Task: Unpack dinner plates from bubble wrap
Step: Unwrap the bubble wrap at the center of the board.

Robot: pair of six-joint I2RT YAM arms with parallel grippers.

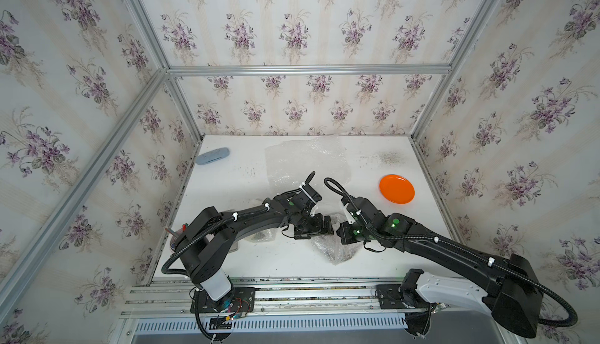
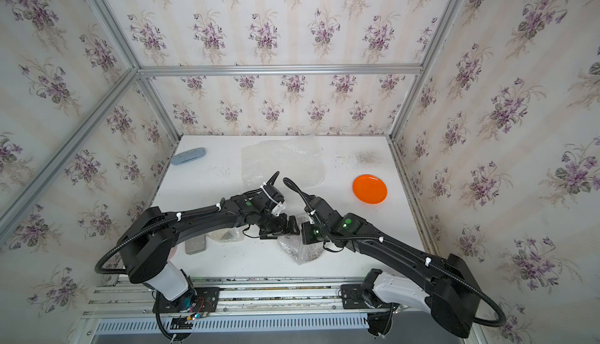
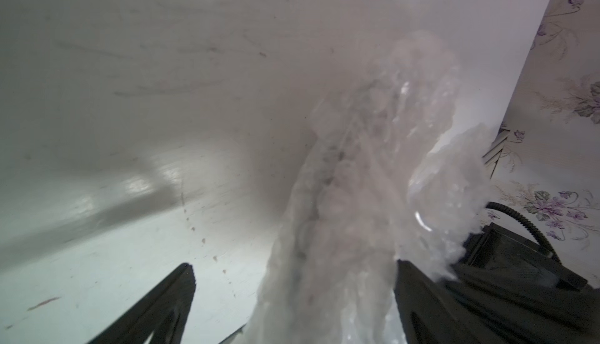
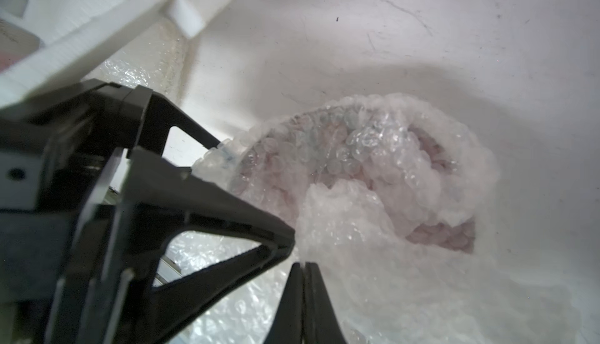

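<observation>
The bright orange plate (image 1: 396, 188) (image 2: 369, 188) lies bare at the right of the white table. At front centre sits a crumpled bubble wrap bundle (image 1: 336, 251) (image 2: 300, 251) (image 4: 373, 170). A reddish plate (image 4: 448, 235) shows through its folds. My right gripper (image 4: 303, 264) (image 1: 339, 232) is shut on a raised flap of this wrap. My left gripper (image 3: 297, 272) (image 1: 324, 228) stands open, its fingers (image 3: 185, 274) either side of the raised strip of wrap (image 3: 341, 228), not pinching it. Another wrapped bundle (image 1: 261, 236) (image 2: 225, 236) lies half hidden under my left arm.
A flat, spread bubble wrap sheet (image 1: 305, 160) (image 2: 282, 160) lies at the back centre. The pale blue oval object (image 1: 212, 156) (image 2: 189, 156) rests at the back left corner. A grey slab (image 2: 195, 245) sits under the left arm. Papered walls close in three sides.
</observation>
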